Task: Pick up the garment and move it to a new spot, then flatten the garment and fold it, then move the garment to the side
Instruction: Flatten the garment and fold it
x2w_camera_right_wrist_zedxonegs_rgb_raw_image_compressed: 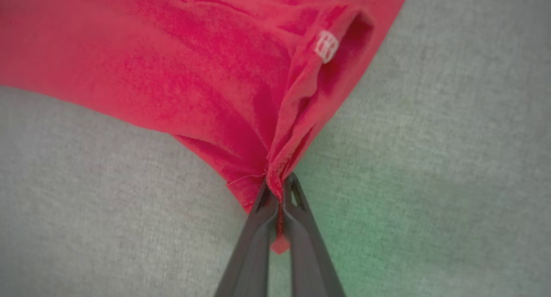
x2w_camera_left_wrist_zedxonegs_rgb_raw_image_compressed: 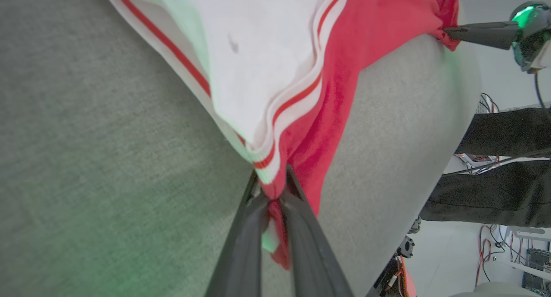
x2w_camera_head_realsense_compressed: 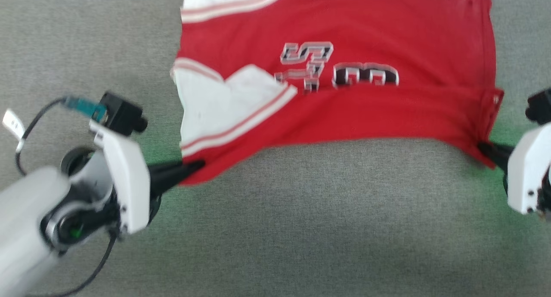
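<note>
With left gripper (x2w_camera_head_realsense_compressed: 196, 164) and right gripper (x2w_camera_head_realsense_compressed: 484, 147) we pinch the eight and four o'clock corners of the garment (x2w_camera_head_realsense_compressed: 344, 116), seemingly limp and light.

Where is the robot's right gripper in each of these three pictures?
Head view: right gripper at the right edge, pinching the T-shirt corner.
Left wrist view: right gripper top right, tips in red cloth.
Right wrist view: right gripper bottom middle, shut on the corner.
Shared landmark: the red T-shirt on the grey surface.

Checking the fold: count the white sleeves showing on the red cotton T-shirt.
2. One white sleeve at the head view's top edge; the other sleeve lies folded on the red cotton T-shirt, near the left gripper.
</note>
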